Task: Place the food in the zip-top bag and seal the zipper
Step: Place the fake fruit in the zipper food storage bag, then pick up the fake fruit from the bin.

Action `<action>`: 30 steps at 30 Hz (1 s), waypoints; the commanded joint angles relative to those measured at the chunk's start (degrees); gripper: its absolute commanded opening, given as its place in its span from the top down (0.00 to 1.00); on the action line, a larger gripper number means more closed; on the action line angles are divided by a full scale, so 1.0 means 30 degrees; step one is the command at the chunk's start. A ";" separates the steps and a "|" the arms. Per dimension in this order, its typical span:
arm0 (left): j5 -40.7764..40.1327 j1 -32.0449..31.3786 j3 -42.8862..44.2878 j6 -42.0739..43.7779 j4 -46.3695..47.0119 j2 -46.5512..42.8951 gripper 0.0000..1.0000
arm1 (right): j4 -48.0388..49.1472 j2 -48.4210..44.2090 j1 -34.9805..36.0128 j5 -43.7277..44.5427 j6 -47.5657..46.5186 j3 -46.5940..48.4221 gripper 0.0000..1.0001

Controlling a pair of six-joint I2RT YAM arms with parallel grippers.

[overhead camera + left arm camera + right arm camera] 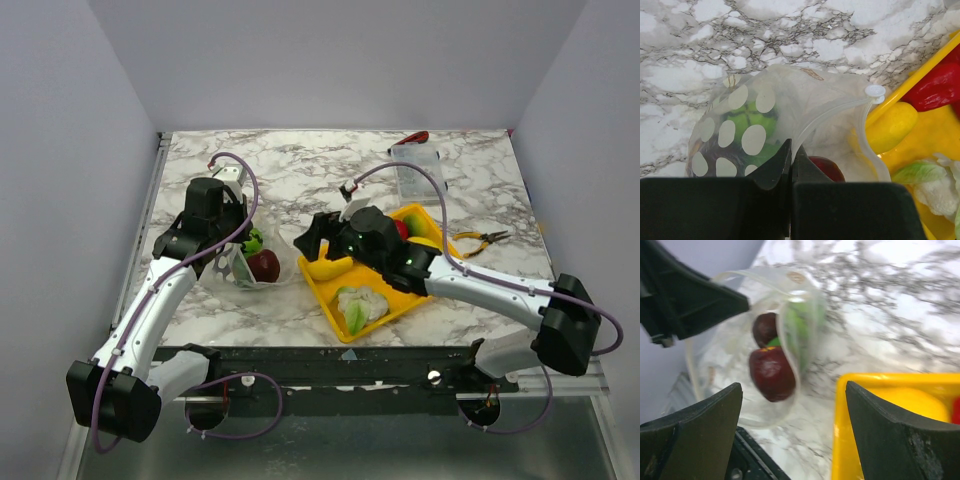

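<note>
On the marble table just left of the yellow tray, zip-top bag holding a dark red fruit and green piece, left gripper pinching its rim, right gripper spread wide nearby, banana in tray

Overhead view; wrist close-ups on zip-top bag

White arms with black joints and looping purple cables.
</note>
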 commanded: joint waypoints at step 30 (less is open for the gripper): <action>0.0721 0.0153 0.0314 -0.0009 0.0139 -0.0492 1.00 | -1.3216 -0.2599 -0.8225 1.0202 0.7648 -0.5368 0.32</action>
